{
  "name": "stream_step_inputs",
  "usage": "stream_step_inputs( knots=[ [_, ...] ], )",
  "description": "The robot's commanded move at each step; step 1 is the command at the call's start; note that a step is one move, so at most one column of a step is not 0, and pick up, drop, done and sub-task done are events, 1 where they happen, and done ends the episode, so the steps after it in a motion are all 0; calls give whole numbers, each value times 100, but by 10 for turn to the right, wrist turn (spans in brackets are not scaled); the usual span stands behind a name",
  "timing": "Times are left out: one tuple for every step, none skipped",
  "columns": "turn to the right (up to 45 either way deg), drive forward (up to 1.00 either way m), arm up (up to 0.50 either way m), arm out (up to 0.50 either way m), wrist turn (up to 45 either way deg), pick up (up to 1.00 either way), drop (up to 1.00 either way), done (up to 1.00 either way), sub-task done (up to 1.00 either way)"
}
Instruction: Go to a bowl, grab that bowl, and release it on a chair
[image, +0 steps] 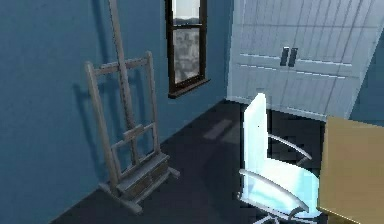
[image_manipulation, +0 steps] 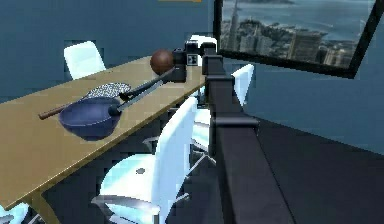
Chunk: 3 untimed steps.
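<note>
A dark blue bowl sits on the long wooden table in the arm side view. My arm reaches out over the table, and the gripper stretches its thin dark fingers toward the bowl's rim. With the bowl resting on the table at the gripper's far end, I cannot tell whether it holds anything. White office chairs stand around the table: one on the near side, one beside the arm and one on the far side. Another white chair shows in the forward view.
A brown ball, a grey patterned item and a long brown stick lie on the table by the bowl. Ahead are a wooden easel, a window, white closet doors and a table corner.
</note>
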Motion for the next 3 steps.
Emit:
stream_step_inputs(
  knots=[
    [0, 0, 0, 0, 0, 0, 100, 0, 0],
    [0, 0, 0, -10, 0, 0, 0, 0, 0],
    [0, 0, 0, 0, 0, 0, 0, 100, 0]
  ],
)
